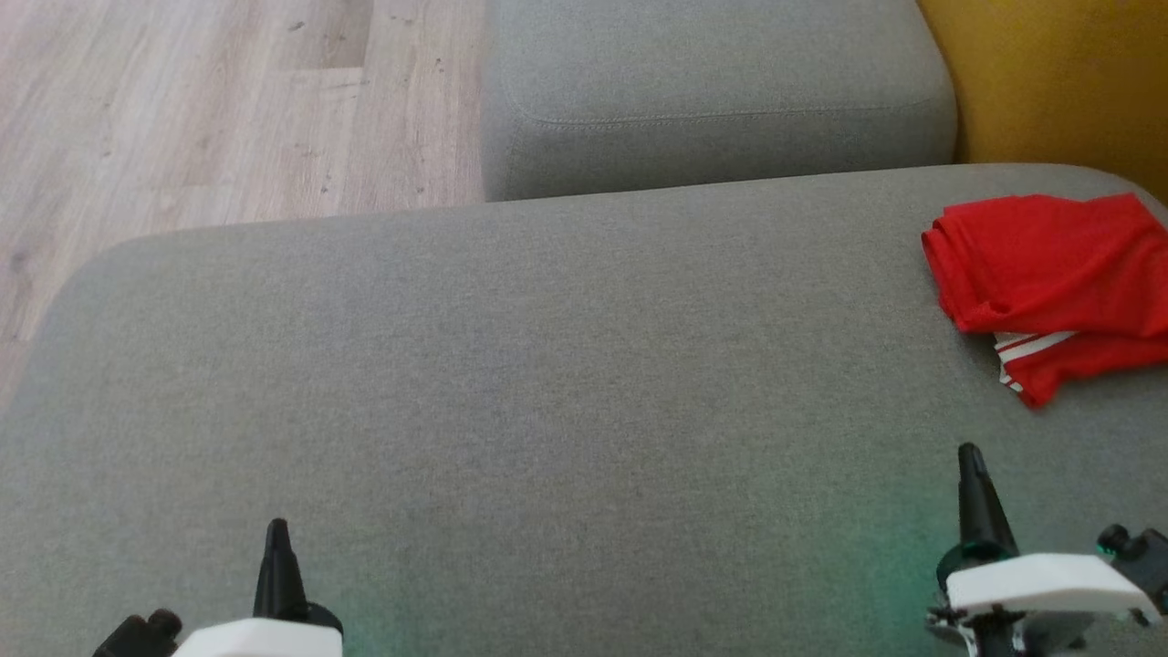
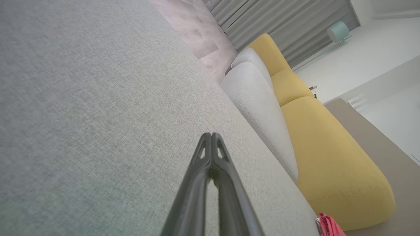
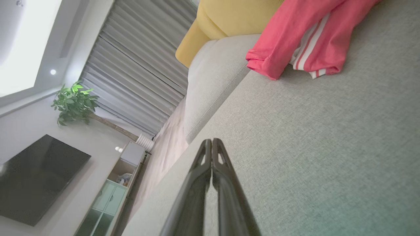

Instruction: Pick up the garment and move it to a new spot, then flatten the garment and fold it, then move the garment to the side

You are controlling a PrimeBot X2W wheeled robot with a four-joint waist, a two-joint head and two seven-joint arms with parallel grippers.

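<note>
Left hand (image 1: 276, 529) and right hand (image 1: 969, 453) are both closed above the sofa (image 1: 547, 365). The garment (image 1: 1049, 274) lies ahead of the right hand, apart from it, near a yellow cushion (image 1: 1049, 82).

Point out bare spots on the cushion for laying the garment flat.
Bare: the grey seat cushion from its left edge to the red garment, ahead of the left gripper and right gripper. Crowded only at the far right corner, where the garment lies.

The red garment (image 1: 1049, 265) with white stripes is lying loosely folded and rumpled on the grey sofa seat (image 1: 547, 365), sitting at three o'clock in the head view.
</note>
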